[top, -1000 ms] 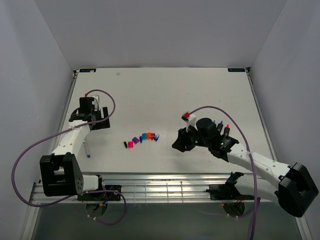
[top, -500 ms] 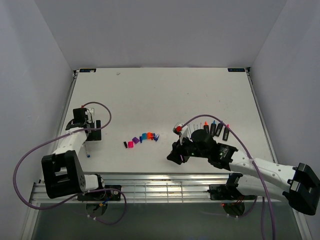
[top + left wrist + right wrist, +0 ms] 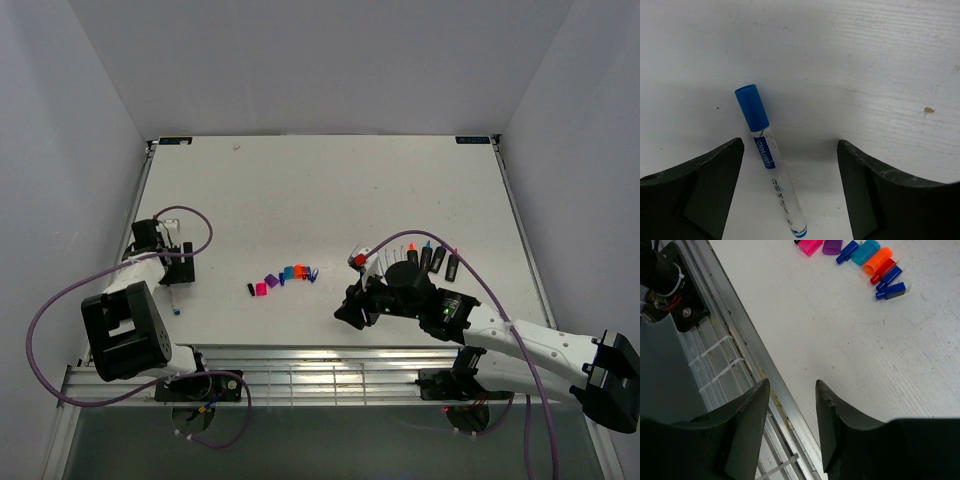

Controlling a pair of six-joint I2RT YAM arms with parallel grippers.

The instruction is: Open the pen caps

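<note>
A capped pen lies on the table near the left edge [image 3: 175, 298]. In the left wrist view its slim blue cap [image 3: 752, 107] points away and its white barrel [image 3: 780, 187] runs back between my fingers. My left gripper [image 3: 790, 145] is open over this pen without touching it, and shows in the top view [image 3: 178, 270]. Loose caps lie in a row mid-table [image 3: 285, 276]: magenta [image 3: 811, 245], purple [image 3: 832, 245], blue [image 3: 866, 251], orange [image 3: 879, 260], slim red [image 3: 882, 271] and slim blue [image 3: 890, 276]. My right gripper [image 3: 792, 385] is open and empty above the front table edge [image 3: 350, 312].
Uncapped black highlighter bodies [image 3: 438, 260] and thin white pen barrels [image 3: 388, 258] lie behind the right arm. A small black piece [image 3: 251, 290] lies left of the caps. The metal rail [image 3: 790, 410] runs along the table's front edge.
My left gripper has drawn back left and nearer, over the capped pen. My right gripper has moved left and toward the front edge, uncovering the highlighter bodies.
</note>
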